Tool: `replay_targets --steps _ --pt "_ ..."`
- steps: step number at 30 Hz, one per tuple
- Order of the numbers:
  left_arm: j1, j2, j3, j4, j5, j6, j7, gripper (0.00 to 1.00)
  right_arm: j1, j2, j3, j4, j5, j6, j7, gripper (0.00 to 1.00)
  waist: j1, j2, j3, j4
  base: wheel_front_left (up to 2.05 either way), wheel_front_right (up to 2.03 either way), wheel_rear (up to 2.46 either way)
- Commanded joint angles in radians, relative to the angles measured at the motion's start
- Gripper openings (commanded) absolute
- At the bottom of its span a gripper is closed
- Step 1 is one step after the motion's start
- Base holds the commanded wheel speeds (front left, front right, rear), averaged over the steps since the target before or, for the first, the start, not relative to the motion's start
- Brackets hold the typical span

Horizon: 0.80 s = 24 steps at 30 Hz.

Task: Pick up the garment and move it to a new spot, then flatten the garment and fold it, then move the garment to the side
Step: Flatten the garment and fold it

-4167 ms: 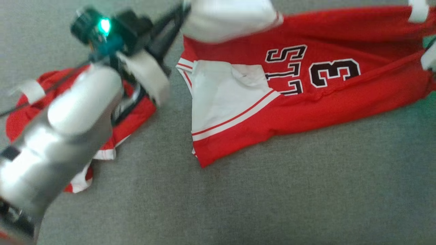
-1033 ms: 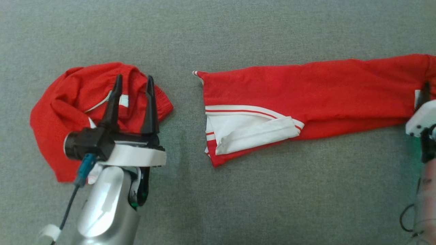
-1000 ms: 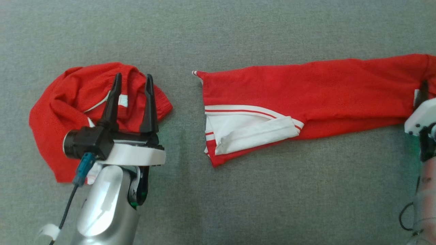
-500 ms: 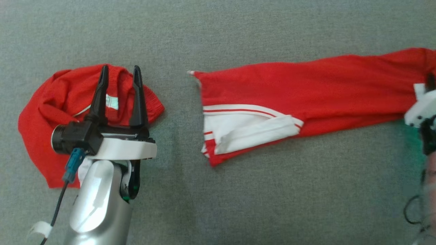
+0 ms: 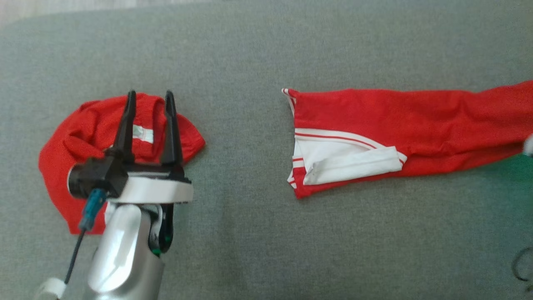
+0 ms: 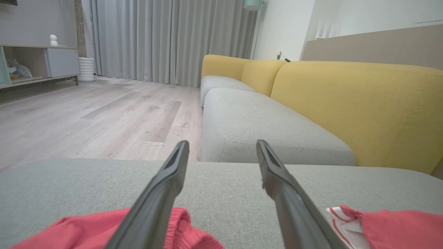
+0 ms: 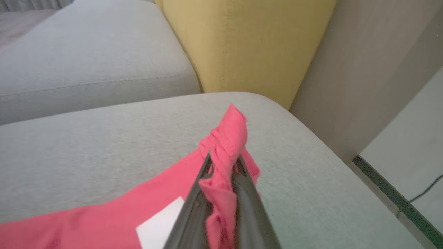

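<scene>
While right pincer (image 7: 223,158) clamps garment (image 5: 416,121) edge | left pincer (image 5: 150,96) spread over crumpled red cloth (image 5: 62,166) | yellow backrest (image 7: 242,41) beyond

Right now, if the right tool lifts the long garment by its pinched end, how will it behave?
Probably floppy: the garment bunches up in the shut right tool. Likely light: thin cloth lying flat on the cushion. Its white flap may fall open.
</scene>
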Motion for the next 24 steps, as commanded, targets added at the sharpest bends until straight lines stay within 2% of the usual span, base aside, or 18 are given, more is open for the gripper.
replay_targets --steps 1,5,10,13,16,24 --pt "0.009 0.009 0.024 -0.026 -0.008 0.006 -0.006 1.00 -0.012 0.015 0.049 -0.057 -0.005 -0.001 -0.018 0.00 0.0000 0.0000 -0.033 0.004 0.00 0.00 0.00" --pt "0.038 0.009 0.014 -0.021 -0.029 0.017 -0.006 1.00 0.012 0.108 0.180 -0.156 0.021 -0.001 -0.027 0.00 0.0000 0.0000 -0.097 0.015 0.00 0.00 0.00" --pt "0.059 0.009 0.000 -0.020 -0.043 0.028 -0.006 1.00 0.078 0.171 0.351 -0.270 0.082 -0.001 -0.009 0.00 0.0000 0.0000 -0.147 0.036 0.00 0.00 0.00" --pt "0.067 0.009 -0.004 -0.018 -0.046 0.030 -0.006 1.00 0.133 0.182 0.463 -0.327 0.134 -0.001 0.004 0.00 0.0000 0.0000 -0.162 0.050 0.00 0.00 0.00" --pt "0.070 0.009 -0.007 -0.018 -0.049 0.031 -0.006 1.00 0.178 0.184 0.577 -0.350 0.238 -0.001 0.001 0.00 0.0000 0.0000 -0.166 0.065 0.00 0.00 0.00" --pt "0.063 0.009 -0.016 -0.016 -0.056 0.034 -0.006 1.00 0.217 0.184 0.783 -0.288 0.340 -0.001 -0.059 0.00 0.0000 0.0000 -0.148 0.095 0.00 0.00 0.00"
